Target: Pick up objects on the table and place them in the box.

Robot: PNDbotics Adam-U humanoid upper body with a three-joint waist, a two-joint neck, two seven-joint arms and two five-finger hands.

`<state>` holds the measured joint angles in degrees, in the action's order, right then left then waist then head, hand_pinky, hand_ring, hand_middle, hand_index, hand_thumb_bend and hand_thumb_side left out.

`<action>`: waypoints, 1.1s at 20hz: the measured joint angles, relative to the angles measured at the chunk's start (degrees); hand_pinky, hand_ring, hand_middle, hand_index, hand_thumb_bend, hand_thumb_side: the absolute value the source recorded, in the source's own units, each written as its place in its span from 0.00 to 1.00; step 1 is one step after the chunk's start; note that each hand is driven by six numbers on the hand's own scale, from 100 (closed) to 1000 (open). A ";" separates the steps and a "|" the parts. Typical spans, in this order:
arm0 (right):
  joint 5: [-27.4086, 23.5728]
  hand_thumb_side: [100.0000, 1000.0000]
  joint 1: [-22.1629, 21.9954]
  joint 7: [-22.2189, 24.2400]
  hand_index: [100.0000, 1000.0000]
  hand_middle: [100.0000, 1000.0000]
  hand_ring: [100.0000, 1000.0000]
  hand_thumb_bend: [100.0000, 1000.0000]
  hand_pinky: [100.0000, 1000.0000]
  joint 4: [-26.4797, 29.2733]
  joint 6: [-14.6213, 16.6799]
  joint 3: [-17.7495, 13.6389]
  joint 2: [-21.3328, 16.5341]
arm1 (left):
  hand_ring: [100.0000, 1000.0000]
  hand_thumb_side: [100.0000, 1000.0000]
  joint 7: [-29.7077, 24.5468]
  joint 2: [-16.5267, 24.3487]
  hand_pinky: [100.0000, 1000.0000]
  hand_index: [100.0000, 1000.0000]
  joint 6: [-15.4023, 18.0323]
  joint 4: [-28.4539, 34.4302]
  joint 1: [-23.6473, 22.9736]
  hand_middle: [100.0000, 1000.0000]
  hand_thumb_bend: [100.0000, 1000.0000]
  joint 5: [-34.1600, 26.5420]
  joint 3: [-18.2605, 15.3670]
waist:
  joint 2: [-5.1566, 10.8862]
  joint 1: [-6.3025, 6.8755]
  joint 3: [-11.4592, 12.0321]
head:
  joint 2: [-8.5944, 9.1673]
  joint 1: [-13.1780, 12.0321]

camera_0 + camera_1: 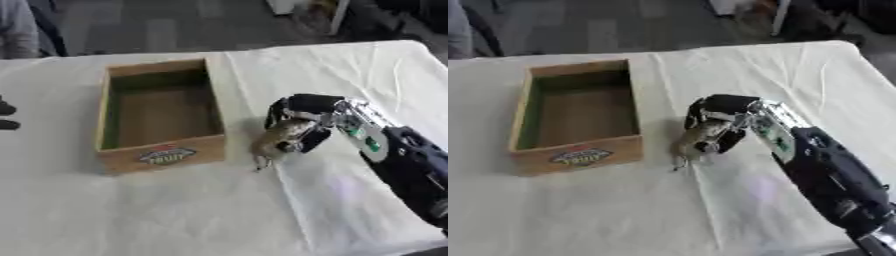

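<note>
White cloth covers our table (131, 215), with dark floor beyond its far edge.

From the left eye view, we see our right hand (302, 120) near the middle of the table, fingers curled round a small brownish lump (278, 140) with a thin bit dangling under it; we cannot tell what it is. It sits at the cloth or barely above it, and we cannot say which. Just beside it, toward the left edge, stands the wooden box (109, 107), open-topped, with a label on its near wall and nothing visible inside. Two dark shapes (7, 116) at the left edge may be our left hand, but we cannot tell how its fingers lie.

From the right eye view, the arm comes in from the near right corner and the hand closes down over the lump from above, with the box's right wall close by.

We judge the pick is in hand and the carry not yet begun. To do it well we should lift straight up until the dangling bit clears the box wall, then move left across the wall and let go low over the box floor.
</note>
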<state>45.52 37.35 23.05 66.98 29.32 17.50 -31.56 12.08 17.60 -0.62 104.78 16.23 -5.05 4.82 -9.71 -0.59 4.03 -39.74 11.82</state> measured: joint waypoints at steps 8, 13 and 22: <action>0.07 0.00 -0.10 -4.92 0.52 0.44 0.39 0.04 0.34 0.50 -0.29 -0.67 -0.22 | 0.58 0.41 -0.03 0.00 0.51 0.58 -0.01 -0.01 0.00 0.47 0.07 0.00 0.00 | -0.01 -0.12 -0.09 | 0.00 -0.01; -5.11 0.00 0.76 -5.46 0.52 0.43 0.40 0.07 0.34 3.96 -2.40 -2.18 -2.75 | 0.58 0.41 -0.06 0.00 0.51 0.58 0.02 -0.01 0.00 0.48 0.07 -0.01 0.00 | -0.01 -0.31 -0.13 | 0.00 -0.05; -8.78 0.00 7.22 -5.68 0.52 0.43 0.39 0.14 0.36 7.13 -4.92 -4.09 -6.72 | 0.59 0.41 -0.83 0.00 0.51 0.58 0.17 -0.02 0.12 0.48 0.08 -0.09 0.55 | 0.72 -1.31 1.18 | 0.00 0.07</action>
<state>36.74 44.57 17.37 74.11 24.40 13.42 -38.28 11.24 17.60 -0.45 104.76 16.35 -5.14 5.37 -8.99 -1.90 5.20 -39.73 11.89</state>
